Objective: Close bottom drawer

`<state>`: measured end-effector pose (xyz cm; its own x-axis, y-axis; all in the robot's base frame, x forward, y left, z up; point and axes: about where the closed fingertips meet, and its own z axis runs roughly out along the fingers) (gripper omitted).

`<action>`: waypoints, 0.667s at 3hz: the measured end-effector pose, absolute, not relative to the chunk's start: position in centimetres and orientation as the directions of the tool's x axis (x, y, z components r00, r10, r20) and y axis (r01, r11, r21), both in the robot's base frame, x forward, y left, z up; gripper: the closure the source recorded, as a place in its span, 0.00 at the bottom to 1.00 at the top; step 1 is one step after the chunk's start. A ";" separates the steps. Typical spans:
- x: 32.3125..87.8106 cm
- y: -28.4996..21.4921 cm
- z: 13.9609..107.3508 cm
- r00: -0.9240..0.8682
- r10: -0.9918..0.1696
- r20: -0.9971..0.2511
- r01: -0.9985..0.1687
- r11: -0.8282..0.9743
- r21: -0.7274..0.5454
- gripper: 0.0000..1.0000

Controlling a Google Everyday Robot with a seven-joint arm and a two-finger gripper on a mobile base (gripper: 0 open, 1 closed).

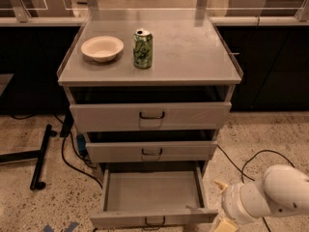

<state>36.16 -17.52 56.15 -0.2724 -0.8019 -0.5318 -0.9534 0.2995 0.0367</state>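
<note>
- Warm, yellowish indoor light falls from above. The cabinet's top surface [193, 52] is evenly lit and carries a pale sheen toward its back edge.
- The bowl [102, 48] and the can [143, 49] cast short, soft shadows on it.
- Deep shadow fills the gaps above the two upper drawers. The inside of the bottom drawer [152, 192] is dim but evenly lit.
- The gripper [222, 204] sits low at the right, beside that drawer's front corner. Its white arm [285, 190] catches strong light and looks nearly washed out.
</note>
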 end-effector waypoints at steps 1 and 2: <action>37.1 -17.0 53.1 -0.303 -0.767 -0.565 -0.940 0.337 0.047 0.00; 37.1 -17.0 53.1 -0.303 -0.767 -0.565 -0.941 0.336 0.048 0.00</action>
